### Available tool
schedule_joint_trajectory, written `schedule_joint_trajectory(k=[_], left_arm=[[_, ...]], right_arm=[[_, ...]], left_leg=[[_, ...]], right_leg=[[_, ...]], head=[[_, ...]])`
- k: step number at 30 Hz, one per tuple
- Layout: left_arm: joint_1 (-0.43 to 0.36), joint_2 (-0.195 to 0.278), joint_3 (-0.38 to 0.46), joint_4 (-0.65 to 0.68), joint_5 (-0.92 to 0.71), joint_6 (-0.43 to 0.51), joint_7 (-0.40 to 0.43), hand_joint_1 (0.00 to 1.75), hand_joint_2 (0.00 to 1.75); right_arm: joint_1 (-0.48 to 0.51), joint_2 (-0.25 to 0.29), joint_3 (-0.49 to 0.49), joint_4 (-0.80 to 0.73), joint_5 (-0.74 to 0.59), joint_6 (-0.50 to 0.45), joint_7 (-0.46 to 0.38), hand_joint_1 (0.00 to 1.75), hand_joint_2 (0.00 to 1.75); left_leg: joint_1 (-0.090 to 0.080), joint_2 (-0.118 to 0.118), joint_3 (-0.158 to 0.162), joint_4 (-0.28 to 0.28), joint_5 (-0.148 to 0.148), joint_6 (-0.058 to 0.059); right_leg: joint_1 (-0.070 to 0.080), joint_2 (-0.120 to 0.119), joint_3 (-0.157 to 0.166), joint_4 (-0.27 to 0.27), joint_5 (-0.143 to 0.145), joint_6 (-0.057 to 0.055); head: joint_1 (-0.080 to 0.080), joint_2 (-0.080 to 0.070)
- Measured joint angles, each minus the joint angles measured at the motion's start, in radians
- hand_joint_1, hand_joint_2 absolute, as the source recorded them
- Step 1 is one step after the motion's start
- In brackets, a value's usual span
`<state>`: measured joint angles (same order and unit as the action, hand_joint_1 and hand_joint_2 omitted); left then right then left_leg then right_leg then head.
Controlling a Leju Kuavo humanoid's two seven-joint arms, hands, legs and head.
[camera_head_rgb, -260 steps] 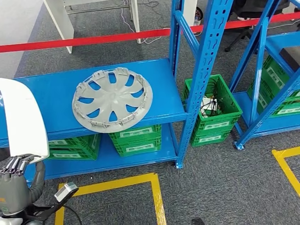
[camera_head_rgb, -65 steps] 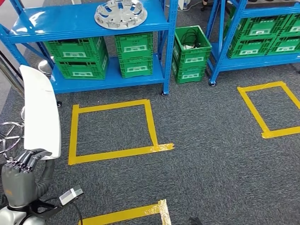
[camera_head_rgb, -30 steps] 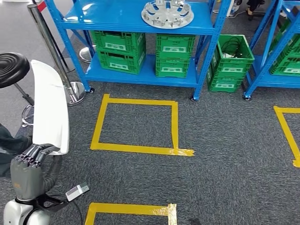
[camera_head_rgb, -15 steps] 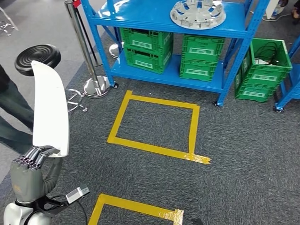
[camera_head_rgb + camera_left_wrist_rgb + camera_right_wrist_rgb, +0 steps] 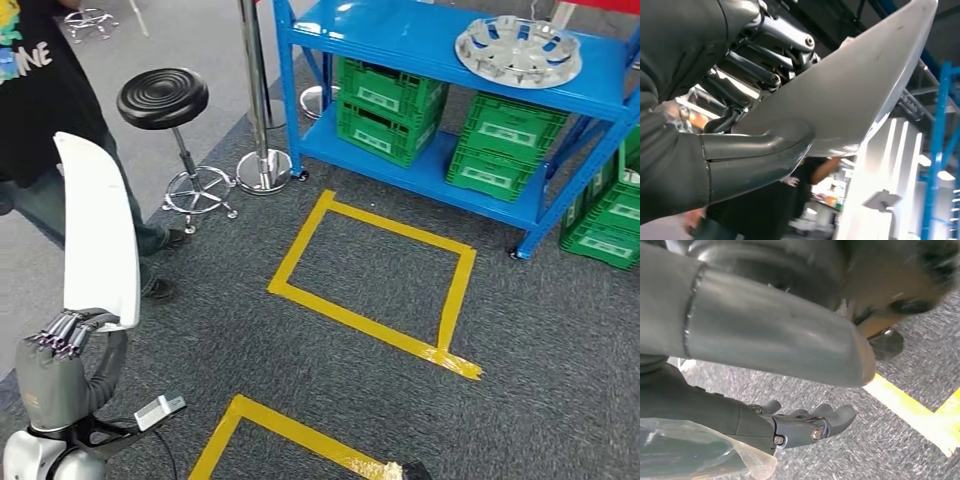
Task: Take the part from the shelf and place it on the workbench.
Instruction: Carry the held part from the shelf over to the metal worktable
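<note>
A long white curved part (image 5: 98, 230) stands upright in my left hand (image 5: 64, 345) at the lower left of the head view. The hand grips the part's lower end, fingers on one face and the thumb under it. In the left wrist view the same pale part (image 5: 851, 100) runs out over the thumb of my left hand (image 5: 734, 150). My right hand (image 5: 783, 360) hangs over the grey carpet with its fingers (image 5: 810, 427) stretched apart from the thumb and nothing in them.
A blue shelf (image 5: 423, 40) at the upper right carries a silver hubcap (image 5: 518, 50), with green crates (image 5: 389, 95) below. A black stool (image 5: 162, 97), a metal post (image 5: 256, 90) and a person (image 5: 38, 90) stand to the left. Yellow tape squares (image 5: 377, 270) mark the carpet.
The camera has swung left: the shelf and tape squares slid rightward, and the stool, post and person came further in. The white part stays in my left hand.
</note>
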<state>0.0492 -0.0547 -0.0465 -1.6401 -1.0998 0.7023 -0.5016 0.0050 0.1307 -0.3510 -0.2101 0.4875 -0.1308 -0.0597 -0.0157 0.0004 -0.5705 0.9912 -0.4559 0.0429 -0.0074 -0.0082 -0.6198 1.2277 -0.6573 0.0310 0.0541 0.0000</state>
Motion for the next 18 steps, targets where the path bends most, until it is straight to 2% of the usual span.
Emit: schedule_joint_trajectory(k=[1, 2, 3, 4, 6, 7, 8, 10, 11, 13, 14, 16, 17, 18], left_arm=[[0.002, -0.001, 0.0, 0.0, 0.0, 0.0, 0.0, 1.75, 1.75], [0.004, -0.001, 0.0, 0.0, -0.001, -0.001, 0.0, 1.75, 1.75], [0.005, -0.001, 0.0, 0.0, -0.001, -0.001, 0.0, 1.75, 1.75], [0.006, -0.001, 0.0, 0.0, 0.0, -0.001, 0.0, 1.75, 1.75], [0.006, -0.001, 0.0, 0.0, 0.0, -0.001, 0.001, 1.75, 1.75], [0.006, -0.001, -0.001, 0.0, 0.0, -0.001, 0.002, 1.75, 1.75], [0.006, -0.001, -0.001, 0.0, 0.0, -0.001, 0.002, 1.75, 1.75], [0.01, -0.001, -0.001, 0.0, 0.0, -0.001, 0.003, 1.75, 1.75], [0.011, 0.0, -0.002, 0.0, 0.0, -0.001, 0.003, 1.75, 1.75], [0.01, 0.001, -0.002, 0.0, 0.0, 0.0, 0.003, 1.75, 1.75], [0.009, 0.001, -0.002, 0.0, 0.001, 0.0, 0.003, 1.75, 1.75], [0.009, 0.001, -0.003, 0.0, 0.0, -0.001, 0.003, 1.75, 1.75], [0.01, 0.001, -0.003, 0.0, 0.0, -0.001, 0.003, 1.75, 1.75], [0.011, 0.001, -0.003, 0.0, 0.0, -0.001, 0.003, 1.75, 1.75]], right_arm=[[0.002, -0.001, 0.0, 0.0, 0.0, 0.0, 0.0, 0.0, 0.0], [0.004, -0.002, 0.0, 0.0, 0.001, 0.0, 0.001, 0.0, 0.0], [0.006, -0.003, 0.0, 0.0, 0.001, 0.0, 0.001, 0.0, 0.0], [0.006, -0.003, 0.0, 0.0, 0.001, 0.0, 0.002, 0.0, 0.0], [0.007, -0.004, 0.0, 0.0, 0.0, 0.0, 0.002, 0.0, 0.0], [0.008, -0.004, 0.0, 0.001, 0.0, 0.0, 0.003, 0.0, 0.0], [0.008, -0.004, 0.0, 0.001, -0.001, 0.001, 0.003, 0.0, 0.0], [0.008, -0.004, 0.0, 0.001, -0.001, 0.001, 0.004, 0.0, 0.0], [0.007, -0.004, 0.0, 0.001, -0.001, 0.001, 0.004, 0.0, 0.0], [0.008, -0.004, 0.0, 0.001, -0.001, 0.001, 0.004, 0.0, 0.0], [0.009, -0.004, 0.0, 0.001, -0.001, 0.001, 0.003, 0.0, 0.0], [0.011, -0.005, 0.0, 0.001, -0.001, 0.002, 0.003, 0.0, 0.0], [0.012, -0.005, 0.0, 0.001, -0.001, 0.001, 0.003, 0.0, 0.0], [0.012, -0.005, 0.0, 0.001, -0.001, 0.001, 0.003, 0.0, 0.0]], left_leg=[[0.0, -0.014, 0.0, 0.0, 0.0, 0.0], [0.001, -0.028, 0.001, 0.001, -0.001, -0.001], [0.003, -0.042, 0.002, 0.003, -0.002, -0.003], [0.007, -0.056, 0.002, 0.009, -0.005, -0.008], [0.012, -0.08, -0.004, 0.028, -0.015, -0.023], [0.013, -0.09, -0.009, 0.038, -0.018, -0.029], [0.013, -0.099, -0.015, 0.045, -0.018, -0.033], [0.015, -0.114, -0.024, 0.05, -0.016, -0.038], [0.014, -0.107, -0.028, 0.056, -0.021, -0.041], [0.013, -0.066, -0.056, 0.116, -0.054, -0.051], [0.013, -0.039, -0.085, 0.176, -0.082, -0.056], [0.016, -0.014, -0.148, 0.301, -0.128, -0.06], [0.016, -0.011, -0.164, 0.33, -0.129, -0.058], [0.014, -0.009, -0.161, 0.32, -0.11, -0.052]], right_leg=[[-0.001, 0.005, -0.025, 0.043, -0.008, 0.002], [-0.002, 0.007, -0.037, 0.055, 0.003, 0.005], [-0.004, 0.009, -0.031, 0.028, 0.033, 0.008], [-0.008, 0.017, -0.008, -0.032, 0.075, 0.012], [-0.016, 0.059, 0.043, -0.142, 0.119, 0.019], [-0.018, 0.076, 0.06, -0.171, 0.123, 0.018], [-0.017, 0.085, 0.066, -0.175, 0.116, 0.015], [-0.016, 0.067, 0.07, -0.175, 0.117, 0.005], [-0.017, 0.056, 0.072, -0.175, 0.117, 0.0], [-0.019, 0.032, 0.075, -0.176, 0.115, -0.01], [-0.017, 0.02, 0.076, -0.176, 0.114, -0.015], [-0.012, -0.009, 0.077, -0.176, 0.11, -0.021], [-0.009, -0.023, 0.078, -0.176, 0.107, -0.023], [-0.006, -0.035, 0.08, -0.176, 0.105, -0.025]], head=[[0.001, 0.0], [0.001, 0.0], [0.001, 0.0], [0.001, 0.0], [0.002, 0.0], [0.002, 0.0], [0.002, 0.0], [0.001, 0.0], [-0.001, 0.0], [-0.01, 0.0], [-0.015, 0.0], [-0.018, 0.0], [-0.018, 0.0], [-0.017, 0.0]])
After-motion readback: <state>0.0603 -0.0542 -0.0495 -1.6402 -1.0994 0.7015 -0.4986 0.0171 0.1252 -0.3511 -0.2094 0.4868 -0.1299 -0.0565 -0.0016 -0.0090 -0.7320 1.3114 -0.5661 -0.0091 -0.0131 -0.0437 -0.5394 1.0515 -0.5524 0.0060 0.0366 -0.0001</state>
